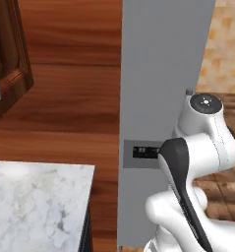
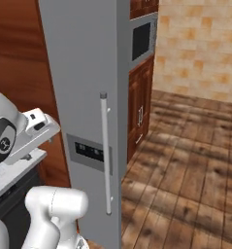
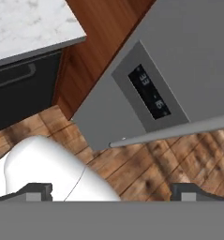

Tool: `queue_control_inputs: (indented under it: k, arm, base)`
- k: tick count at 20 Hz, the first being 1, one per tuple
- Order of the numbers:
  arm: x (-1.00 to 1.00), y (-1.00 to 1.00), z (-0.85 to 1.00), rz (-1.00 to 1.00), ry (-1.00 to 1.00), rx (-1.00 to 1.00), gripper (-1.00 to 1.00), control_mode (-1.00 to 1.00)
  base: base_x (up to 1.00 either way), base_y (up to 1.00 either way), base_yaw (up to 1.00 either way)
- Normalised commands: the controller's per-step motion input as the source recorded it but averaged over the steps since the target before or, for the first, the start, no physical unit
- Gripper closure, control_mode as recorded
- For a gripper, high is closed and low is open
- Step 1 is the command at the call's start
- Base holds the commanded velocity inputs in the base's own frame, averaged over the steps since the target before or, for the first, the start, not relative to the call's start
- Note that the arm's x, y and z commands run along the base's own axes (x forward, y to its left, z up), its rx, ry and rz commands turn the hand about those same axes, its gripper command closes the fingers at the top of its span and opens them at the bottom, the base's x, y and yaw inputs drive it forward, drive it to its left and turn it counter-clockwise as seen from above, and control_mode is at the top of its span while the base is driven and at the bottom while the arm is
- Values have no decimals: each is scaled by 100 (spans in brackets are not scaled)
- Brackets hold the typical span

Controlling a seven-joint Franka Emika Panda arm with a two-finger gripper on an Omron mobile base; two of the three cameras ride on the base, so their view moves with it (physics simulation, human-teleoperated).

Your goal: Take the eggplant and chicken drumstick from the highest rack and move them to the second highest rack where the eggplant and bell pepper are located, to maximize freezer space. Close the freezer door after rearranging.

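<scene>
The grey freezer door (image 2: 83, 73) faces me with its front, so the racks, the eggplant, the chicken drumstick and the bell pepper are all hidden. On the door are a long vertical handle (image 2: 106, 155) and a dark display panel (image 2: 91, 151), and both the panel (image 3: 150, 92) and the handle (image 3: 179, 130) show again in the hand view. My gripper (image 3: 113, 191) is open, its fingertips (image 3: 38, 190) wide apart with nothing between them. It hangs short of the door, about level with the display. My hand (image 2: 34, 130) is left of the door.
A marble counter (image 1: 35, 206) lies to the left with a dark appliance front (image 3: 19, 89) under it. A wooden cabinet (image 1: 6, 59) hangs at upper left. A built-in microwave (image 2: 141, 41) sits behind the door. Wooden floor (image 2: 195, 170) stretches to the right.
</scene>
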Motion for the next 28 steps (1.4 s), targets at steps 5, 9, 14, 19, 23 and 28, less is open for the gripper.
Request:
queue_control_inputs:
  k: [5,9,14,19,23,28]
  arm:
    - [0,0,0,0,0,0,-100,100]
    - [46,19,-4,-10,-2,8,-100,-100]
    - [69,0,-5,-16,-4,12,-100,-100]
    - [77,0,-19,-16,-13,7,-100,-100]
    - [73,-2,-25,-14,-18,5,-100,-100]
    - [82,0,-22,-9,-5,11,-100,-100]
  base:
    - [13,3,-27]
    - [0,0,0]
    - [0,0,0]
    - [0,0,0]
    - [0,0,0]
    - [0,0,0]
